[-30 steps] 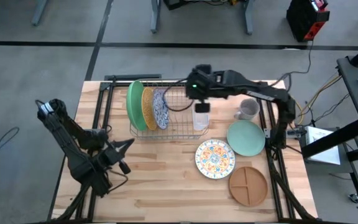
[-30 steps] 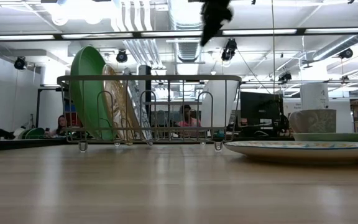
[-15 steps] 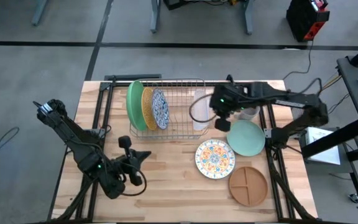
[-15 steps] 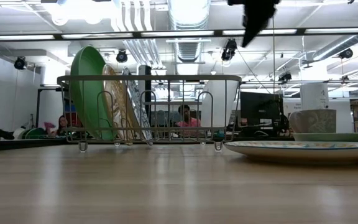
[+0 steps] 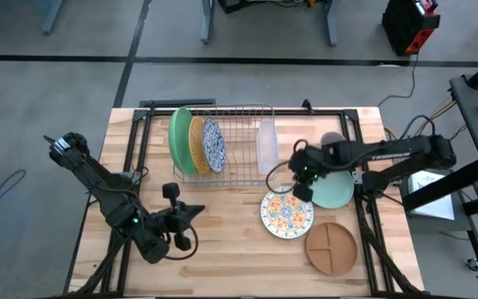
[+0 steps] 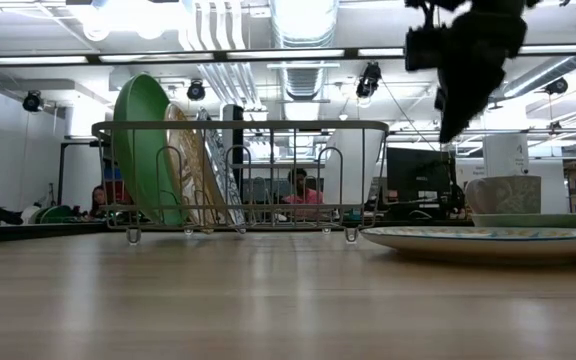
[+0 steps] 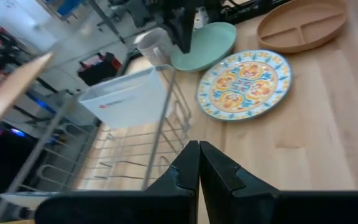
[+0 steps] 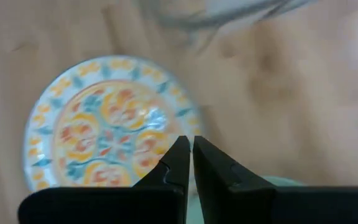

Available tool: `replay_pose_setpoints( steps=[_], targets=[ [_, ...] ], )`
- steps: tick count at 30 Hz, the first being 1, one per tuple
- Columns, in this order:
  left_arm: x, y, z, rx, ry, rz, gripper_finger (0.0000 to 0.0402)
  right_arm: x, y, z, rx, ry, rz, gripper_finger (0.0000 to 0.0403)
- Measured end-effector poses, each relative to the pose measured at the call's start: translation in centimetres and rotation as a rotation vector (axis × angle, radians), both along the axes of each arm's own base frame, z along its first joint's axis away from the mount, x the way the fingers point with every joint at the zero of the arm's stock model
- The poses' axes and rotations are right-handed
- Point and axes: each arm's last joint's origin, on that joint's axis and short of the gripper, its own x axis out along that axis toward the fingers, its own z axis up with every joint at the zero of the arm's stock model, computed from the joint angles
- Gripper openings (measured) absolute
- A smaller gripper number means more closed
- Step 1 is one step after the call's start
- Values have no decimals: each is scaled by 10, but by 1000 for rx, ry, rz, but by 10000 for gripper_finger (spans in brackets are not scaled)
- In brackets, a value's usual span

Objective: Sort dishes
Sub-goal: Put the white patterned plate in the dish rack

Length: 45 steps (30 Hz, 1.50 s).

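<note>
Wooden bench point(image 5: 222, 241) seen whole only from above, carrying a wire rack point(image 5: 226, 149) near the far edge with three plates upright in its left end: bright green plate point(image 5: 178, 139), gold speckled plate point(image 5: 197, 144), blue patterned plate point(image 5: 214, 144). To the right, flat on the bench: pale teal plate point(image 5: 335, 188), floral plate point(image 5: 285, 213) just beside it, brown divided plate point(image 5: 331, 247) nearest the front edge. Grey mug point(image 6: 503, 194) plain in the low view, mostly hidden under the arm from above. Right gripper point(image 5: 299, 188) poised above the floral plate's far rim, fingers closed together, empty. Left gripper point(image 5: 196, 211) near bench centre, fingers likewise pressed together, aimed to the right across the bench.
</note>
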Motion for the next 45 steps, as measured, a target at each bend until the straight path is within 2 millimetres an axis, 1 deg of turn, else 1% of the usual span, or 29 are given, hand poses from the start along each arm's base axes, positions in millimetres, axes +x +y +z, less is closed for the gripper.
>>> replay_pose_setpoints(
  steps=[4,8,13,20,25,31,35,38,40,45],
  targets=[
    [3,-1,0,-59,10,-30,0,2,15,-30,68,18,11,2],
    [6,-3,1,-85,-13,-35,0,1,30,-51,78,90,12,2],
    [15,-10,-5,-107,-29,-34,0,10,48,-72,58,117,25,1],
    [30,-22,-28,-57,4,-22,0,27,70,-104,51,120,90,0],
    [41,-32,-33,-51,-13,0,0,42,86,-115,73,5,138,0],
    [57,-48,-47,-40,8,1,0,63,106,-119,134,-211,231,0],
    [71,-60,-63,-13,44,-1,0,69,121,-107,144,-258,295,0],
    [82,-68,-71,-16,48,9,0,62,127,-98,129,-221,308,0],
    [90,-70,-79,-14,69,18,0,56,129,-85,103,-208,288,0],
    [108,-70,-91,-64,110,18,0,33,119,-64,9,-136,179,0]
  ],
)
